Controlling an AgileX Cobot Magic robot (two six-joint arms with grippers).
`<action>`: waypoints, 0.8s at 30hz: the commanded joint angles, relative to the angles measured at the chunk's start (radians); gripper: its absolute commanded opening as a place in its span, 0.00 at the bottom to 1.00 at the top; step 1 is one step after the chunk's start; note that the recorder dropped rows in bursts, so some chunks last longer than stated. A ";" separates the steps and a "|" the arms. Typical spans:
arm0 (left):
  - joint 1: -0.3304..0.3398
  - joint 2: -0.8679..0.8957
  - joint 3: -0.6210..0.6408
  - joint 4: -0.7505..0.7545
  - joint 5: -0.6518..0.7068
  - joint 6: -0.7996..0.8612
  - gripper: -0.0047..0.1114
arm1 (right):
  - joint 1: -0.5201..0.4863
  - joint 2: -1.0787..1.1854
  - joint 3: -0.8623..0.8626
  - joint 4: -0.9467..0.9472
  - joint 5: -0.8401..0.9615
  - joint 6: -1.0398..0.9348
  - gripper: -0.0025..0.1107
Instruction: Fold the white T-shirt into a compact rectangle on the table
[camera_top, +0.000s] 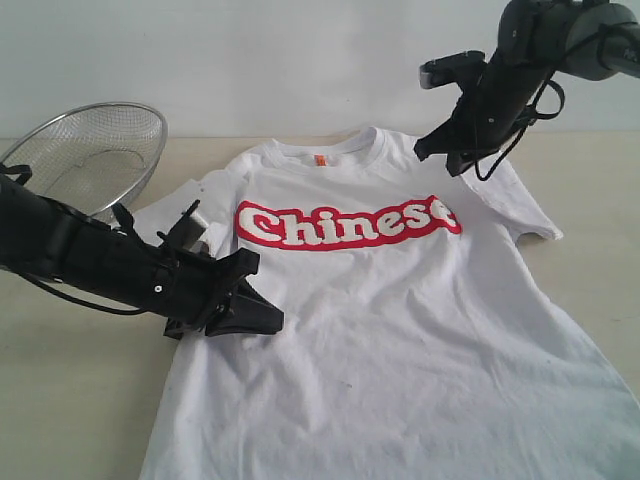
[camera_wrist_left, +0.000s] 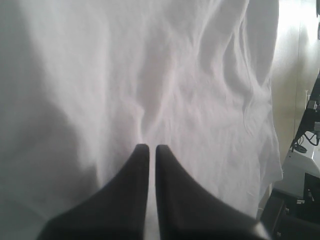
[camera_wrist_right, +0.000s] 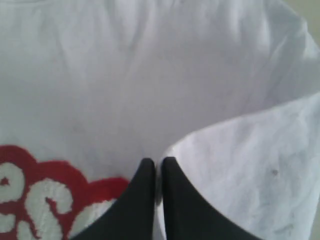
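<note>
Soft, matt, creased cloth of white T-shirt (camera_top: 400, 330); smooth matt top of table (camera_top: 70, 400); shiny metal wire mesh of basket (camera_top: 95, 160).

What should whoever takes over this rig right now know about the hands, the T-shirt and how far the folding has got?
Left hand: shut, low on the T-shirt near the edge on its own side, seemingly pinching cloth.
Right hand: shut on the T-shirt by the sleeve on its side; a flap curls beside the end of the red lettering.
T-shirt lies print up, mostly flat on the table; a wire basket sits behind the left arm.
Done: both grips look taken.
Left: all the folds.
</note>
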 joint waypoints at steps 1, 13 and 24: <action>-0.004 0.010 0.001 0.013 -0.006 -0.009 0.08 | 0.000 -0.007 -0.007 0.066 0.003 -0.017 0.02; -0.004 0.010 0.001 0.013 -0.007 -0.009 0.08 | 0.020 -0.007 -0.007 0.193 0.054 -0.135 0.02; -0.004 0.010 0.001 0.013 -0.006 -0.009 0.08 | 0.081 -0.007 -0.007 0.186 -0.063 -0.084 0.02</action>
